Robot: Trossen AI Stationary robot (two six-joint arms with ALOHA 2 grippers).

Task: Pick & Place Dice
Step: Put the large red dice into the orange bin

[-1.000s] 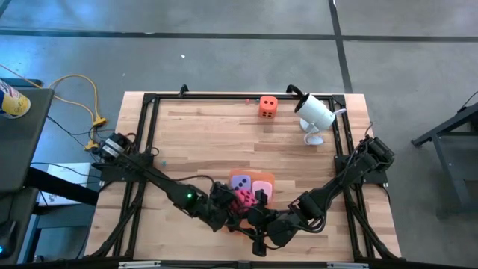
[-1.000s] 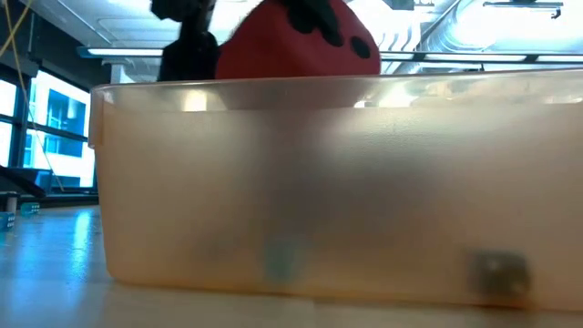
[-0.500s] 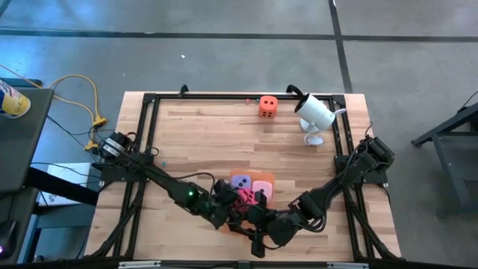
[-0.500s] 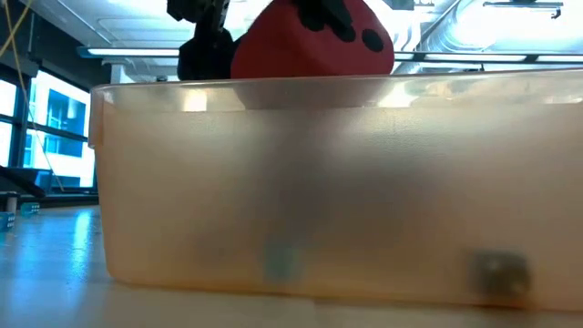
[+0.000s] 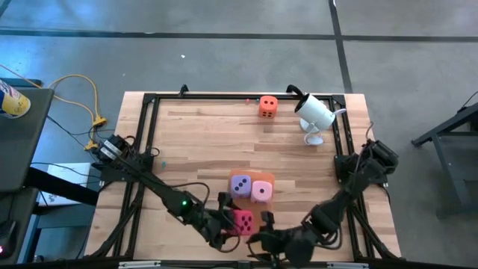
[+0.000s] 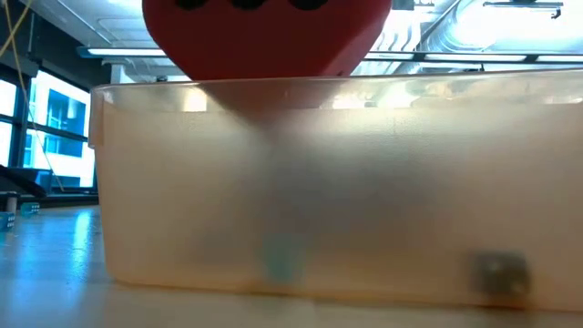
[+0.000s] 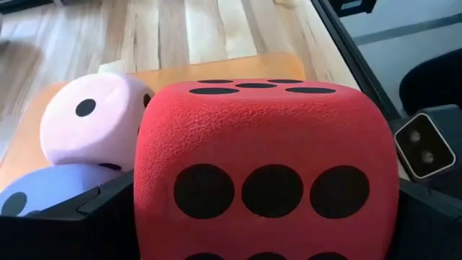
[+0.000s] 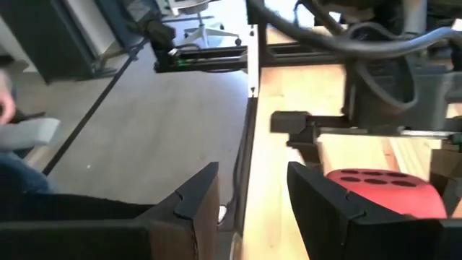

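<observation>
Left wrist view fills with the red die (image 7: 267, 173), sitting between my left pincer's (image 5: 233, 222) two dark fingers, which stand as wide as they go on either side of it; they hold it. From above, that die is up in the air, over the near part of the orange bin (image 5: 267, 178). My right pincer (image 5: 263, 237) waits beside it, partly parted and empty. In the bin sit the purple die (image 5: 240, 185) and pink die (image 5: 261, 191), touching. Far back, the orange die (image 5: 268, 106) rests near the white mugs (image 5: 314, 113).
</observation>
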